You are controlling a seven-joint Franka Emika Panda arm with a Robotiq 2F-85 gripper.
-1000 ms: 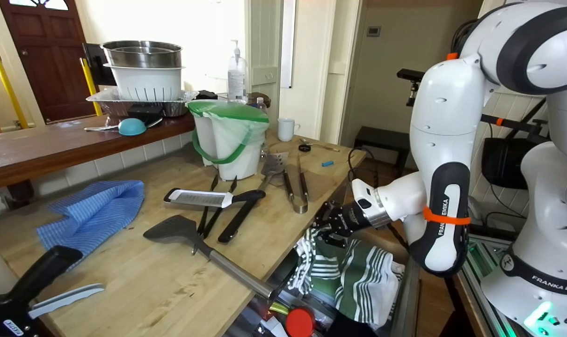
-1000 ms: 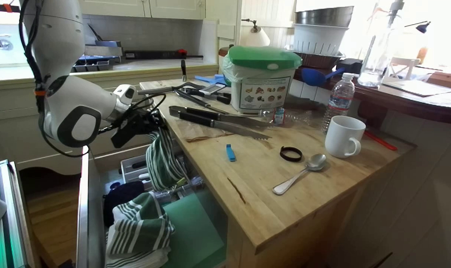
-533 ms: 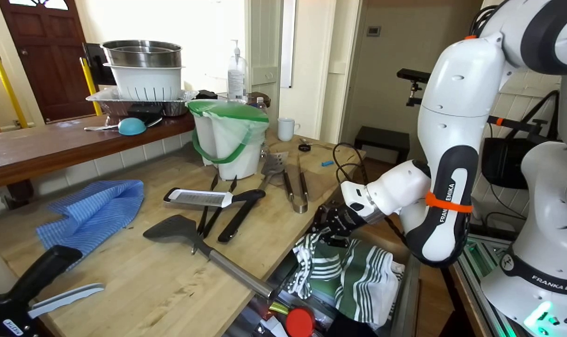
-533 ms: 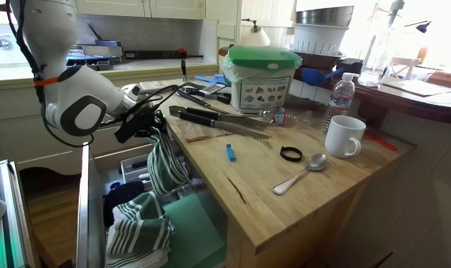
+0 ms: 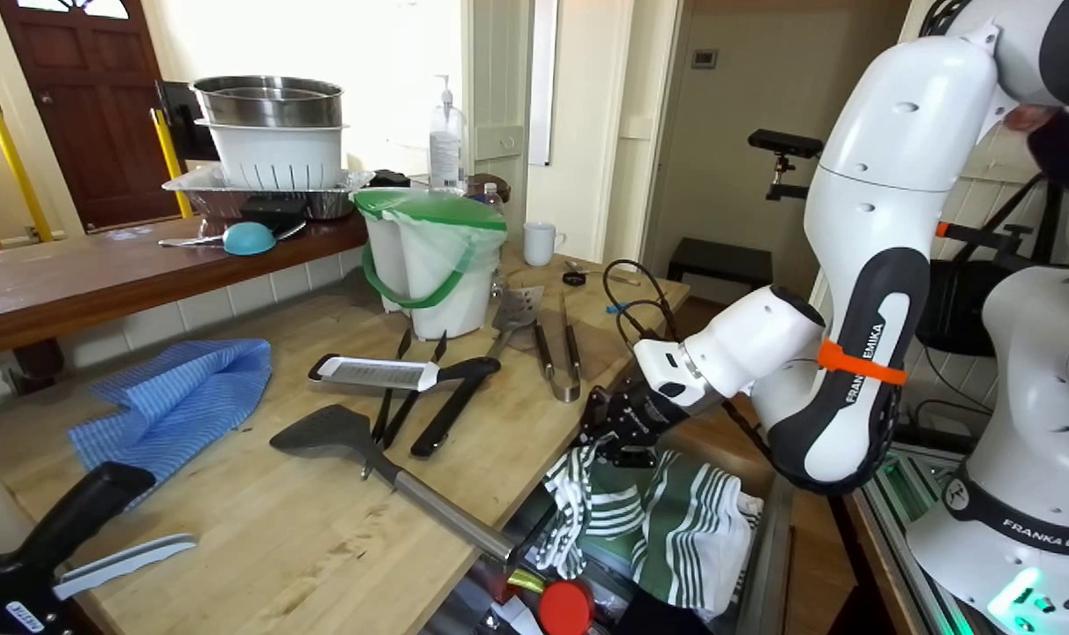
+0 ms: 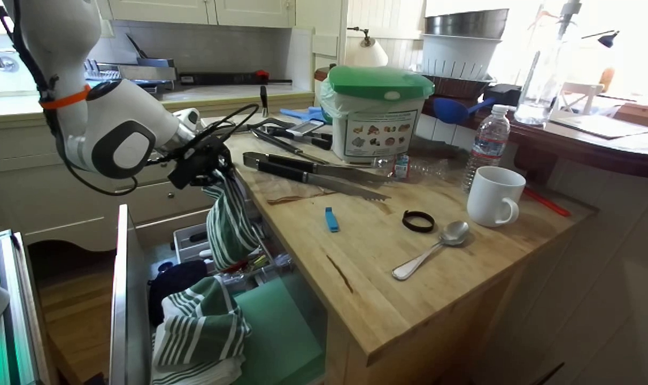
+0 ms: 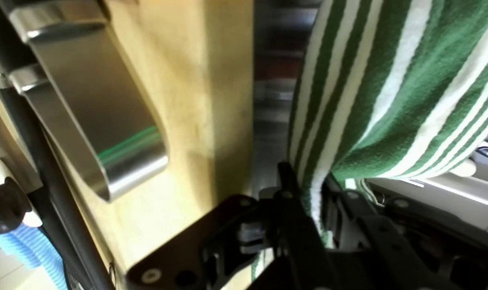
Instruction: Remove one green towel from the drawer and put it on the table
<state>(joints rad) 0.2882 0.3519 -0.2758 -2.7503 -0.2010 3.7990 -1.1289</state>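
The green-and-white striped towel (image 7: 389,100) hangs in folds from the claw (image 7: 309,181), which grips a narrow pinch of its fabric. It is off the desk (image 6: 388,305), suspended just beside the drawer-side edge and above the pulled-out drawer (image 6: 122,299); I cannot tell whether its lower end touches what lies beneath. In the wrist view, a gap runs between the towel and that edge. A second striped towel (image 6: 195,331) lies bunched in the drawer, with a dark cloth (image 6: 177,286) next to it and a grey tray (image 6: 182,246) further along.

On the desk, the tongs (image 5: 573,350) lie near the drawer-side edge, close to the claw. The handle of the spatula (image 5: 411,486) reaches that same edge. A blue clip (image 6: 331,219) lies near it too, toward the corner with the short edge; a spoon (image 6: 431,251) and a white mug (image 6: 495,195) are nearer that short edge. Further in, a grater (image 5: 376,371) rests across a black-handled turner (image 5: 455,410). Toward the opposite edge stand a green-lidded bucket (image 5: 437,282) and, well apart from it, a crumpled blue cloth (image 5: 177,388).
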